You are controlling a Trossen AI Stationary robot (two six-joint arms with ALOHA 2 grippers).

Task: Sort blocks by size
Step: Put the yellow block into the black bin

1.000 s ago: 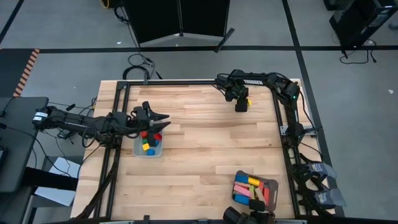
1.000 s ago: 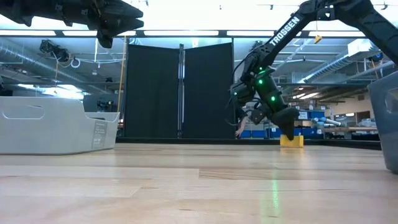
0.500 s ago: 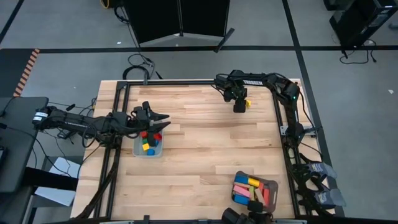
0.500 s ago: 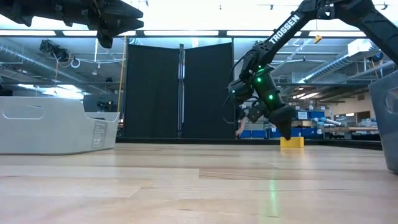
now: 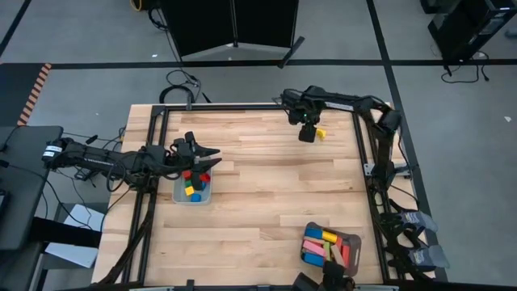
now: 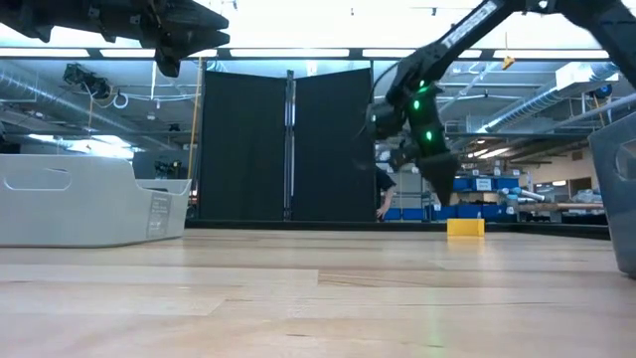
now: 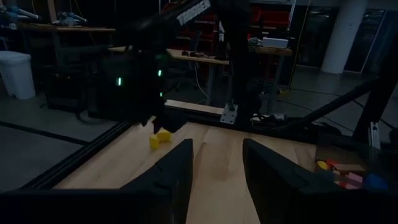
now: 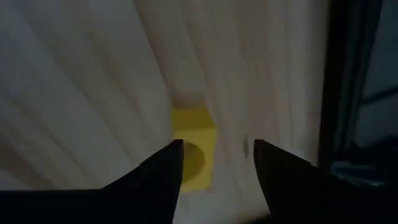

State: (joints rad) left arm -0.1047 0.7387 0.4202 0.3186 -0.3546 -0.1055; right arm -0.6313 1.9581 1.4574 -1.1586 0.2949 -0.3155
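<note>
a small yellow block is seen lying on the bare wood near the far right corner of the table; in the right wrist view it reads as a chunky oblong piece with a rounded notch in one face, so a long axis can be made out; its sides are turned a bit askew to the table's planks. the right gripper is held just beside it and lifted clear of the tabletop, fingers spread apart with nothing between them; the block is seen past the gap, untouched. the dark frame rail along the right edge is close to the block, and the back rail isn't far either; toward the middle of the table loads of open wood is left.

the left gripper is parked above the small grey tray at the left edge, fingers parted and empty; red, blue, yellow and green little blocks are piled in that tray. a second grey tray at the near right holds longer bars in pink, yellow, blue and red, mostly laid side by side.
</note>
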